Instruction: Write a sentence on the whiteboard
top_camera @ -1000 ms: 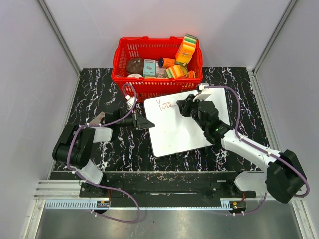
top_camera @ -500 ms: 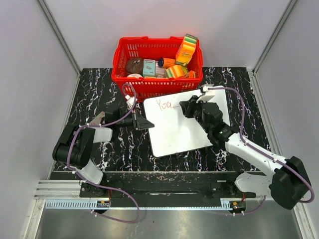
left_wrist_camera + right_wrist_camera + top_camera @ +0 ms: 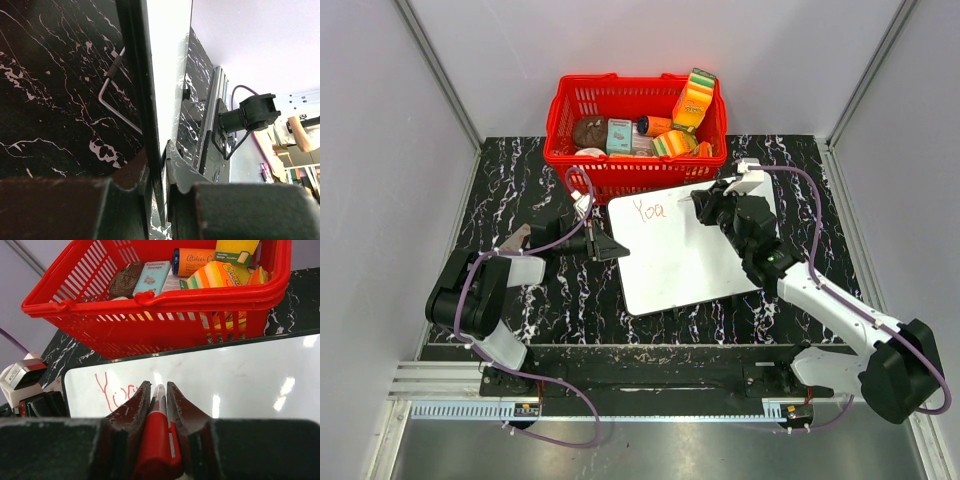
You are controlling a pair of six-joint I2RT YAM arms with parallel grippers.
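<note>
Right tool (image 3: 706, 204) clamping a red marker (image 3: 159, 440) just right of the sentence (image 3: 648, 209), reading "Yoa" in red, left tool (image 3: 611, 247) pinching the left edge of the whiteboard (image 3: 675, 268), board propped up on the marbled table (image 3: 520, 190) just before the red basket (image 3: 560, 122)

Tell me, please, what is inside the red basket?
The red basket holds a brown round item, a pale blue sponge box, an orange tube and striped sponge packs. Whatever lies beneath them is covered.
</note>
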